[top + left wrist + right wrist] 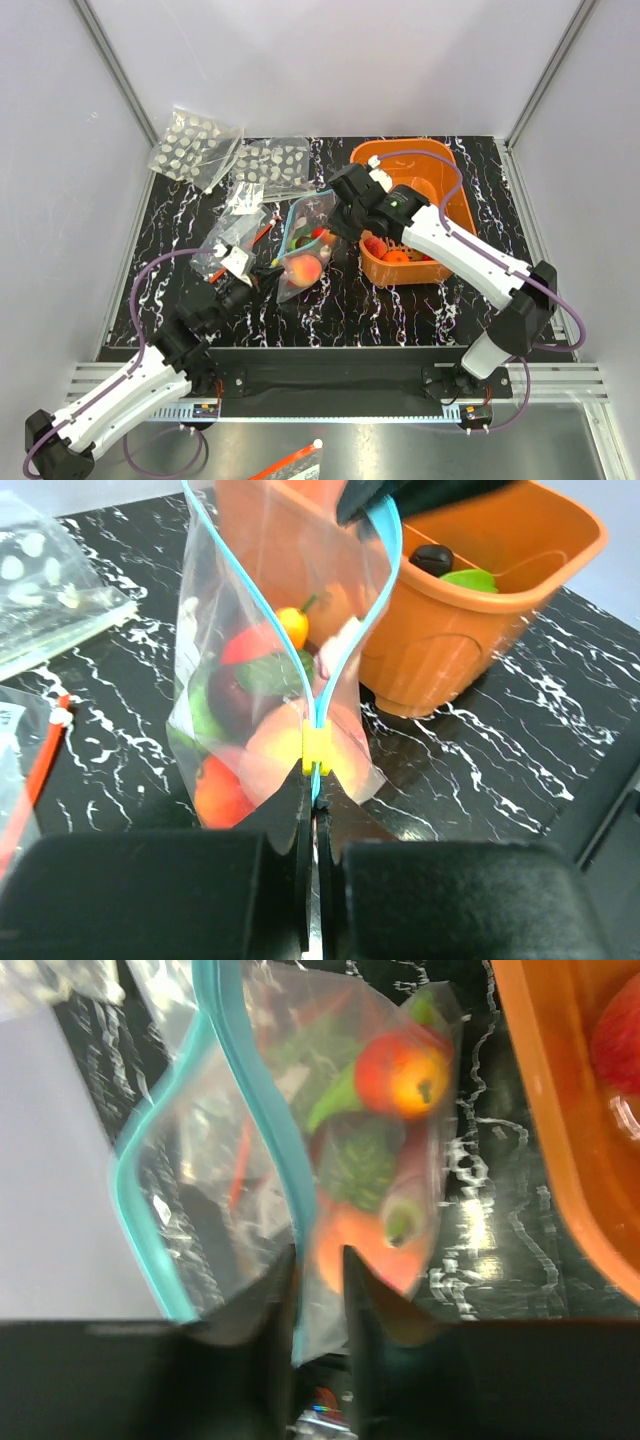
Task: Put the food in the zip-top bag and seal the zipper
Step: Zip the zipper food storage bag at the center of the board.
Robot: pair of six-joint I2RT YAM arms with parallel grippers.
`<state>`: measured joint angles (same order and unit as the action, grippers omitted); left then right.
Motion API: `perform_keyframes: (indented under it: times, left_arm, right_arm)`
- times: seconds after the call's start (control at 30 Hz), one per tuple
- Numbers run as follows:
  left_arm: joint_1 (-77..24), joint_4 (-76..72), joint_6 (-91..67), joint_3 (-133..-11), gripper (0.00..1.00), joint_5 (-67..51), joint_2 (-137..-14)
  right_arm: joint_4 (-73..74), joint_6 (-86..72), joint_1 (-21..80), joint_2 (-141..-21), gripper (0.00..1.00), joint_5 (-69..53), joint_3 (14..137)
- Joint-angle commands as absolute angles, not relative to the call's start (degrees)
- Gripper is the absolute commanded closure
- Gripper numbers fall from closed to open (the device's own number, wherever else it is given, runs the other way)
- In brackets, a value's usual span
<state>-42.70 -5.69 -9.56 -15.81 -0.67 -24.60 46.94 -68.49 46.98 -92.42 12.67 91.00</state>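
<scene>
The zip-top bag [305, 245] lies mid-table, holding several pieces of food [270, 750]: peach-orange, red and green. Its teal zipper [385, 570] is parted above a yellow slider [317, 748]. My left gripper [317, 790] is shut on the zipper strip just below the slider, at the bag's near end [268, 272]. My right gripper [318, 1280] is at the bag's far end [335, 225], beside the basket. Its jaws stand a little apart with the teal strip [300, 1230] and the bag wall between them. That view is blurred.
The orange basket [440, 150] at right holds more food: red and orange pieces [375, 245], a dark plum one [432, 558] and a green one [468, 580]. Packets with white dots [190, 145] lie back left. A clear bag with a red strip [235, 245] lies left of the zip-top bag.
</scene>
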Motion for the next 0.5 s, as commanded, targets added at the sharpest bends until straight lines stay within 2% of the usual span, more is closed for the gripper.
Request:
perform_keyframes:
  times: [0.0, 0.03, 0.07, 0.27, 0.33, 0.4, 0.47]
  left_arm:
    - [-42.9, -12.8, -6.9, -18.6, 1.0, 2.5, -26.1]
    - [-42.8, -13.7, -6.7, -18.5, 1.0, 2.6, -26.5]
    - [-42.8, -14.4, -6.7, -18.4, 1.0, 2.9, -27.3]
    - [-42.9, -15.8, -6.2, -18.8, 1.0, 2.1, -29.3]
    - [-42.8, -14.7, -5.6, -19.2, 1.0, 2.9, -28.6]
    - [-42.8, -13.7, -5.1, -19.2, 1.0, 4.0, -27.7]
    - [-42.7, -13.2, -4.7, -19.2, 1.0, 4.2, -26.5]
  right_arm:
    - [51.0, -61.6, 47.9, -90.8, 0.65, 17.0, 93.5]
    - [51.7, -60.8, 47.9, -90.5, 0.58, 17.8, 93.5]
    - [52.0, -59.0, 47.9, -89.5, 0.56, 18.6, 93.1]
    - [52.4, -49.4, 47.9, -83.8, 0.52, 23.7, 90.5]
    - [53.2, -48.0, 47.9, -82.5, 0.46, 26.0, 90.4]
    - [53.7, -47.5, 47.9, -81.0, 0.34, 27.4, 90.5]
    - [52.1, -42.6, 47.9, -80.0, 0.3, 24.7, 90.4]
